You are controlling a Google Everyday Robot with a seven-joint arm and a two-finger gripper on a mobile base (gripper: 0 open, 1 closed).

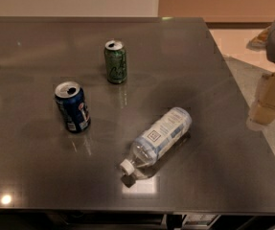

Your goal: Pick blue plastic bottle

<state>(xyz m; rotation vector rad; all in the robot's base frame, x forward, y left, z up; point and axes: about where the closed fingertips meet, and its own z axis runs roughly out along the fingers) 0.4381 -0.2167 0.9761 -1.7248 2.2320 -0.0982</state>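
Note:
The blue plastic bottle [157, 139] lies on its side on the dark grey table [213, 143], right of centre near the front. It is clear with a pale blue-and-white label, and its white cap points to the front left. My gripper [267, 99] is at the right edge of the view, grey above and beige below. It hangs beyond the table's right edge, well to the right of the bottle and not touching it.
A dark blue soda can [72, 107] stands upright left of the bottle. A green soda can [115, 62] stands upright further back. The table's right edge runs close to the gripper, with pale floor [237, 42] beyond it.

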